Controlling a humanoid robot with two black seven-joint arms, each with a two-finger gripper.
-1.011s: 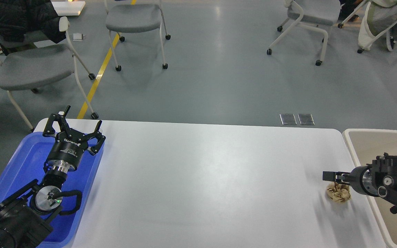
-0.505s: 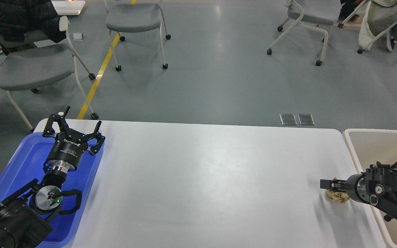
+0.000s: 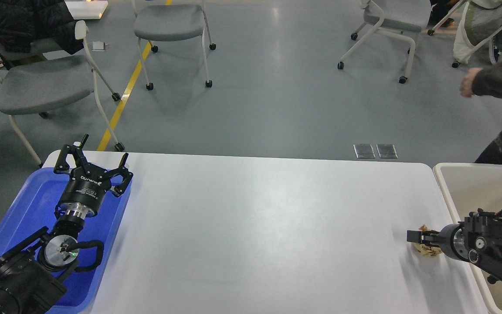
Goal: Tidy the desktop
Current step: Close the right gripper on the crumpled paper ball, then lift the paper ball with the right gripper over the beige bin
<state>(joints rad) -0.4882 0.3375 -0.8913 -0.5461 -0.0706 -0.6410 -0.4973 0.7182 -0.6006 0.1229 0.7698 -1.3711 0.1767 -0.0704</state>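
Fingers on your right gripper (image 3: 413, 237) are seen nearly end-on and dark, so you cannot tell whether they pinch the crumpled paper wad (image 3: 426, 250) or merely sit over it; the wad shows just beneath and beside them, close to the desktop's right edge. Your left gripper (image 3: 92, 163) has its fingers spread wide and holds nothing, poised above the far corner of the blue tray (image 3: 24, 205). The step in hand looks like picking up that wad for the beige bin (image 3: 445, 183) just to the right. To do it well, make sure both fingers straddle the paper's bulk before closing, since a light crumpled ball can squirt out sideways, and lift straight up before swinging over the bin's rim. Watch the person's hand (image 3: 466, 83) in the background to the right. The desktop (image 3: 259, 226) lies directly before you, its long axis running left to right across the view, between tray and bin.
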